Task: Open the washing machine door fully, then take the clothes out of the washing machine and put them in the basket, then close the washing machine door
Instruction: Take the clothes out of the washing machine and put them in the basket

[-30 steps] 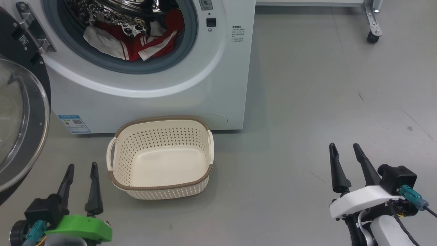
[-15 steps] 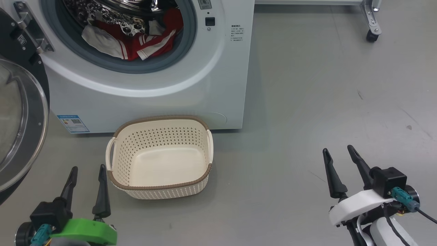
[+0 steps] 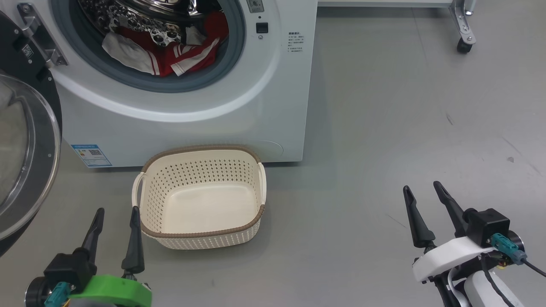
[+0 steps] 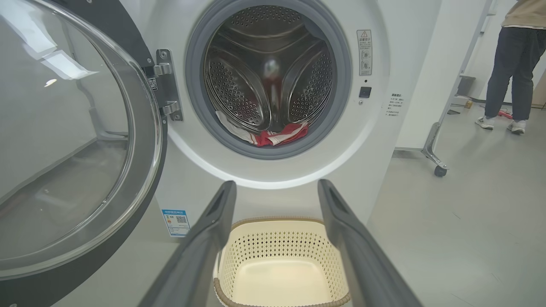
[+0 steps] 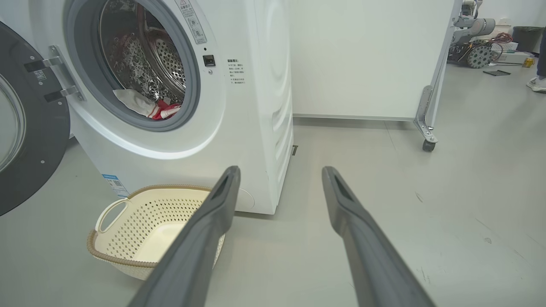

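In your head view the washing machine faces you with its mouth open, and the washing machine door hangs swung out on its left-hand hinge, glass bowl bulging toward the camera. The clothes lie in a red and white heap low in the drum, stretched left to right along the grey gasket. The basket stands on the floor just before the machine, mouth up, its long axis running side to side along the machine's front, with a handle at each end. Your left gripper sits just beside the basket's left end, fingers apart and holding nothing; your right gripper is well off to the right, likewise spread and empty. From the left wrist the two fingers frame the basket and point toward the drum, with a person's legs at far right. From the right wrist the spread fingers point past the machine's right corner, with the basket at lower left
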Motion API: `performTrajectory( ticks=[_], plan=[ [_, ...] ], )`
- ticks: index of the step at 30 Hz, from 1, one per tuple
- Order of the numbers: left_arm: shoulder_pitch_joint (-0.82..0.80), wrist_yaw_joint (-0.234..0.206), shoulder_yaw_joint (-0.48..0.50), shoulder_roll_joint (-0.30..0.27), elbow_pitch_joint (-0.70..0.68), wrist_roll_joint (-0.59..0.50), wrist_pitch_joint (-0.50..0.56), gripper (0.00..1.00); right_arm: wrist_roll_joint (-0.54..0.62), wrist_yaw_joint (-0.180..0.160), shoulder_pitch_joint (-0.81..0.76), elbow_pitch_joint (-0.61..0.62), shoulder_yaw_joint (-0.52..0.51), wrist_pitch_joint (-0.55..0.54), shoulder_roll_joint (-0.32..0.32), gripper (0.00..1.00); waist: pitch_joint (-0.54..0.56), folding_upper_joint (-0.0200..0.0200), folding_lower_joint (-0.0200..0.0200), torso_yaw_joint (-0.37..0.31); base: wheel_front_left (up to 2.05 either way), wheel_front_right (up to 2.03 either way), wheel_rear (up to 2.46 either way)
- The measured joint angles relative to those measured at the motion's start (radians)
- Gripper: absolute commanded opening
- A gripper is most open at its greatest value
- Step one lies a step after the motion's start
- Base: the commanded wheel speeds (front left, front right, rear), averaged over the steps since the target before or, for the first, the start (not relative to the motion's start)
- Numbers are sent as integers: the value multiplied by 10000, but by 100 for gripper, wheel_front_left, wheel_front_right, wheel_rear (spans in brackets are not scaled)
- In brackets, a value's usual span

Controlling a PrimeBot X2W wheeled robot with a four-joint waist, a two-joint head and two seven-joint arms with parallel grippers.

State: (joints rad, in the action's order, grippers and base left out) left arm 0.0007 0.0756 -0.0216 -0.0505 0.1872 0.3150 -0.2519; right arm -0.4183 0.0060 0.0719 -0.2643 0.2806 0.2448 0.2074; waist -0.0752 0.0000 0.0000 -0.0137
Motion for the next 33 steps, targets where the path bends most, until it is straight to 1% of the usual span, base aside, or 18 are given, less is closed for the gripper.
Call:
performTrajectory(
  ticks=[2,17,21,33],
  plan=[
    [0,0,-23,4,-21,-4,0,100,-109,0,0,12,-67,0,-73,100,-3,0,0,2,0,0,0],
    [5,2,-88,19,-142,13,0,100,-107,0,0,94,-151,0,-67,100,-10,0,0,23,0,0,0],
    [13,102,-161,25,-155,173,0,100,-107,0,-1,100,-151,0,-84,100,-9,0,0,21,9,-9,0],
    [34,180,-174,35,-357,318,0,100,-107,15,-18,117,-209,0,-186,100,-11,0,0,-16,44,-44,0]
  ],
)
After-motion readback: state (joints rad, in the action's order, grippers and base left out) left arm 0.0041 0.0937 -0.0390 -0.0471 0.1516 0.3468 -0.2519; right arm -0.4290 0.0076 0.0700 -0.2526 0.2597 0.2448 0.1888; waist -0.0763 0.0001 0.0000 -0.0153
